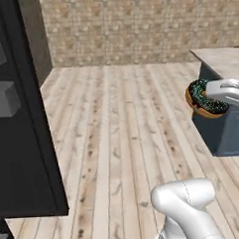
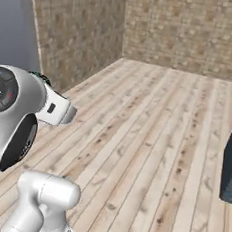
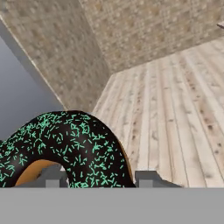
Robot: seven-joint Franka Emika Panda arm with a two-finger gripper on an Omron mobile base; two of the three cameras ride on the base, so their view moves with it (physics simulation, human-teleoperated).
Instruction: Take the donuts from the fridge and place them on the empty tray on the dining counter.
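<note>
In the left base view the fridge stands at the left edge, its door open. The tabletop sits at the far right, with the wall behind both. A donut sits in the tool, off the floor, in front of the tabletop's near corner

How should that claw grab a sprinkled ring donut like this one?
Across one side of the ring, as here: the claw has one finger through the hole and one outside the chocolate donut. A ring's band is narrow enough to pinch, and the donut hangs securely.
</note>
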